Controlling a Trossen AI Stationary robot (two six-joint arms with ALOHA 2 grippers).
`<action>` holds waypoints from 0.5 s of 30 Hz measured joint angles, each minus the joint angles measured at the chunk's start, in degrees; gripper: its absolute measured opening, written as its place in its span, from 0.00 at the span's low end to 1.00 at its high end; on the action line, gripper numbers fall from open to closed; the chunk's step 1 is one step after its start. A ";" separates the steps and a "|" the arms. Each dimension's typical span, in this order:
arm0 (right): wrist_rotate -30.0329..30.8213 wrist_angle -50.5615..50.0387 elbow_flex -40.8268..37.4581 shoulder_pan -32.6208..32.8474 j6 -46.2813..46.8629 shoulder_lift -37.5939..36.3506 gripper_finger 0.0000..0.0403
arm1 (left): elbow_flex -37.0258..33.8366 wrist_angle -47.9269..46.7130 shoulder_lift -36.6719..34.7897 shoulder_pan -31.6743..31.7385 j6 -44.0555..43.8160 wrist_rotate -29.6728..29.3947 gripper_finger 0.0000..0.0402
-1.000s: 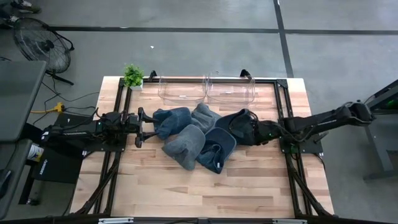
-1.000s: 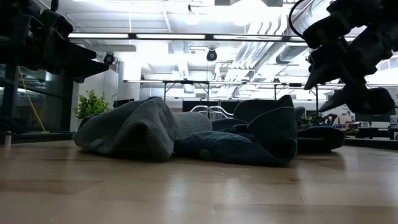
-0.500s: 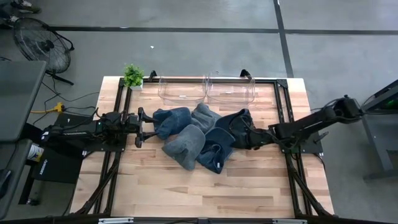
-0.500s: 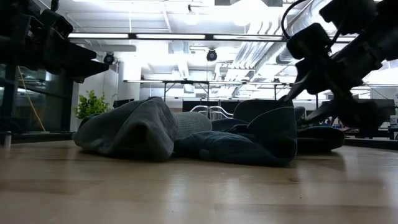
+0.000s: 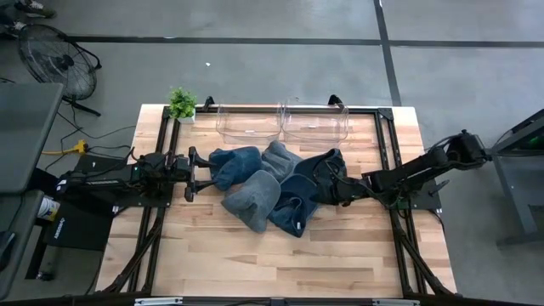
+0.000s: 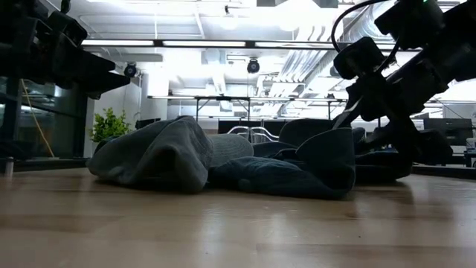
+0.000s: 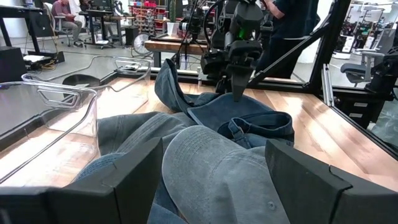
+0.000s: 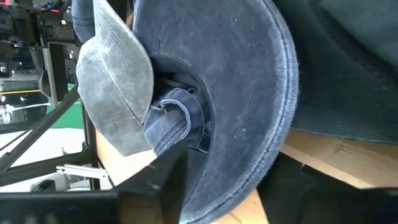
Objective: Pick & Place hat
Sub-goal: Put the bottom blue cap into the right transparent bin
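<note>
Several soft denim hats lie heaped on our wooden bench, and with our right gripper spread around the dark blue brim, we risk dragging overlapping neighbours along

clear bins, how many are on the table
2. One clear bin stands at the table's far edge near the small plant; the other clear bin stands right beside it, toward the right arm's side. Both look empty.
</note>
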 joint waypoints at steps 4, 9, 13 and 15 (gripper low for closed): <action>-0.59 0.09 0.00 0.00 -0.01 0.00 0.25 | 0.00 0.00 0.00 0.02 -0.02 0.00 0.70; -1.36 1.77 0.00 -0.02 -0.92 0.00 0.08 | 0.00 0.00 0.00 0.00 0.00 0.00 0.70; -1.68 3.48 0.00 0.00 -2.90 -0.02 0.03 | 0.00 0.00 0.00 0.01 0.00 0.00 0.70; -1.80 3.72 0.00 0.00 -3.07 -0.02 0.04 | 0.00 0.00 0.01 0.02 0.00 0.00 0.70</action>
